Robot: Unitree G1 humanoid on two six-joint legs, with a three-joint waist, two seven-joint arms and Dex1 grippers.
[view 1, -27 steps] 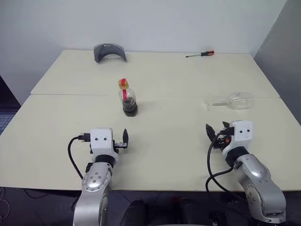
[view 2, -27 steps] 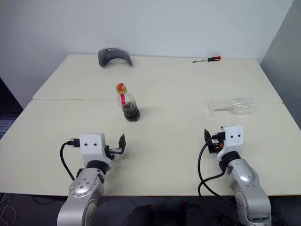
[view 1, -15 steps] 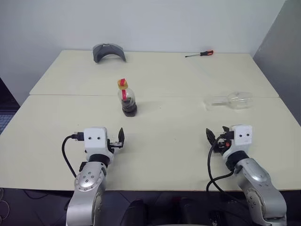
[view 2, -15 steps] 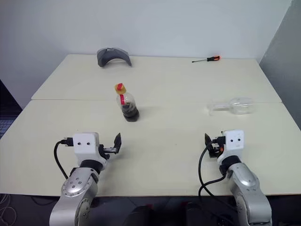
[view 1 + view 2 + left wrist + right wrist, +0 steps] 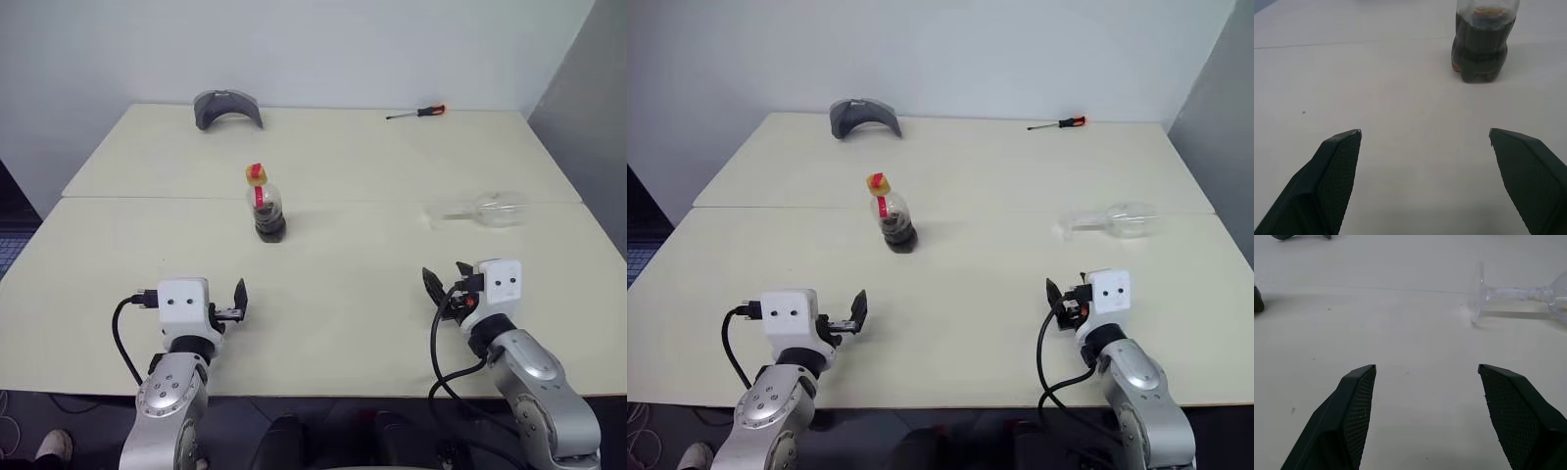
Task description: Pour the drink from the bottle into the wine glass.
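Note:
The bottle (image 5: 266, 211) stands upright near the table's middle, with dark drink in its lower half, a red neck strip and a yellow cap. The wine glass (image 5: 485, 210) lies on its side at the right, foot pointing left. My left gripper (image 5: 238, 299) is open near the front edge, well short of the bottle and a little left of it. In the left wrist view the bottle (image 5: 1483, 44) sits beyond the spread fingers (image 5: 1337, 166). My right gripper (image 5: 443, 286) is open and empty, short of the glass. The right wrist view shows the glass (image 5: 1513, 293) ahead.
A grey curved object (image 5: 227, 106) rests at the back left of the table (image 5: 343, 255). A red-handled screwdriver (image 5: 418, 113) lies at the back right. A seam crosses the tabletop just behind the bottle.
My left arm has drawn back and to the left, away from the bottle. The right arm has barely shifted. Bottle and glass have stayed put.

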